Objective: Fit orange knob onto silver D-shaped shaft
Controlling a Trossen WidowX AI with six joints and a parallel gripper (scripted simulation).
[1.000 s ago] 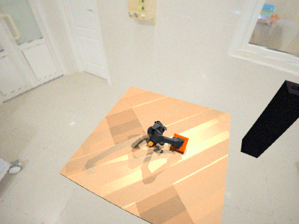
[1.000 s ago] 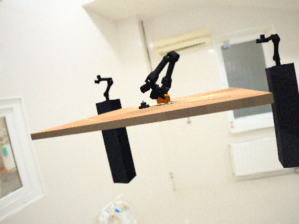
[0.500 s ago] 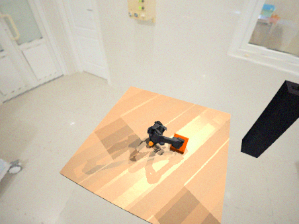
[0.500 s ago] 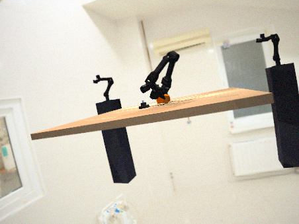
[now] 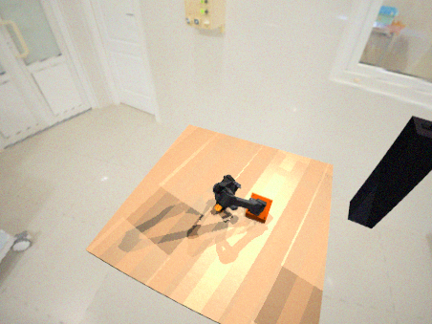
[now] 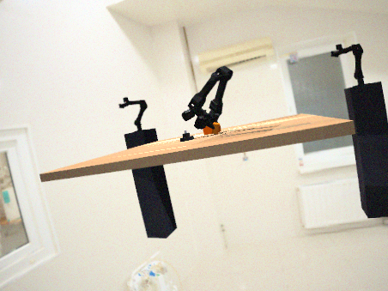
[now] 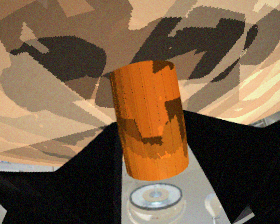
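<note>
The orange knob [image 7: 151,122] [image 5: 218,207] [image 6: 213,130] is a plain cylinder held between my gripper's black fingers. My gripper [image 7: 149,122] [image 5: 221,204] [image 6: 205,124] is shut on it, low over the wooden table top [image 5: 287,265] [image 6: 266,136]. The knob's underside and hole are hidden. In the exterior view, a small dark pedestal with its shaft [image 6: 185,136] stands on the table a little left of the knob, apart from it. I cannot make the pedestal out in the top view or in the wrist view.
The arm stands on an orange-red base block [image 5: 260,208] near the table's middle. Dark columns [image 6: 150,186] [image 6: 369,143] [image 5: 392,174] carrying small camera arms stand beside the table. Patchy shadows cover the table top.
</note>
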